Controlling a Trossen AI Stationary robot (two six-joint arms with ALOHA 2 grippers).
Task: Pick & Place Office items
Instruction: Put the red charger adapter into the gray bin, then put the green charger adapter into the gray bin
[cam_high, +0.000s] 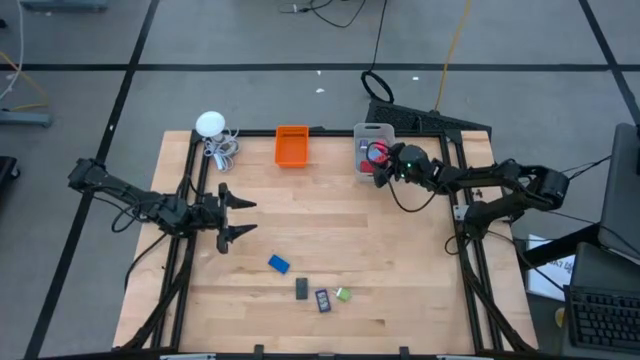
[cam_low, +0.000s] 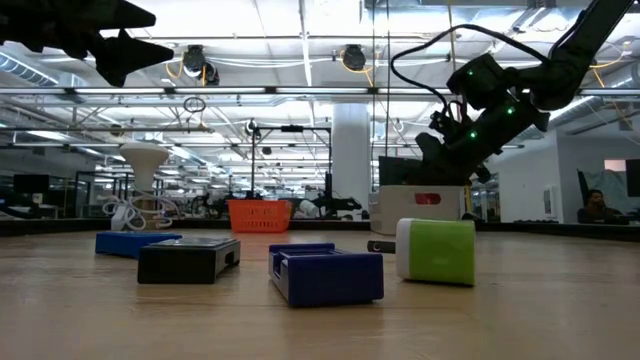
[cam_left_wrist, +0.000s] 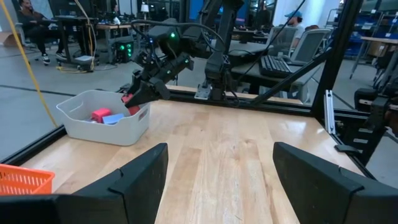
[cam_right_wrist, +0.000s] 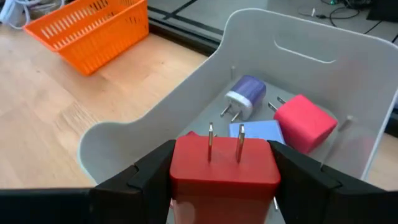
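My right gripper (cam_high: 381, 170) is shut on a red plug block (cam_right_wrist: 224, 168) at the rim of the clear grey bin (cam_high: 371, 136) at the table's far right. In the bin lie a pink block (cam_right_wrist: 303, 122), a blue flat piece (cam_right_wrist: 256, 130) and a purple-white plug (cam_right_wrist: 245, 94). My left gripper (cam_high: 238, 217) is open and empty over the table's left middle. A blue block (cam_high: 278, 264), two dark flat pieces (cam_high: 302, 289) (cam_high: 323, 300) and a green bit (cam_high: 343, 294) lie on the table near its front edge. My right gripper pinches the red plug block by two opposite sides (cam_right_wrist: 184, 167) between its two fingers. The fingers come from the table's right, slanting down. The block is lifted clear over the bin's rim, its two metal prongs (cam_right_wrist: 210, 142) pointing away from the wrist.
An orange bin (cam_high: 292, 146) stands at the far middle. A white round gadget with a coiled cable (cam_high: 212, 128) is at the far left. Bare wood lies between the bins and the pieces at the front.
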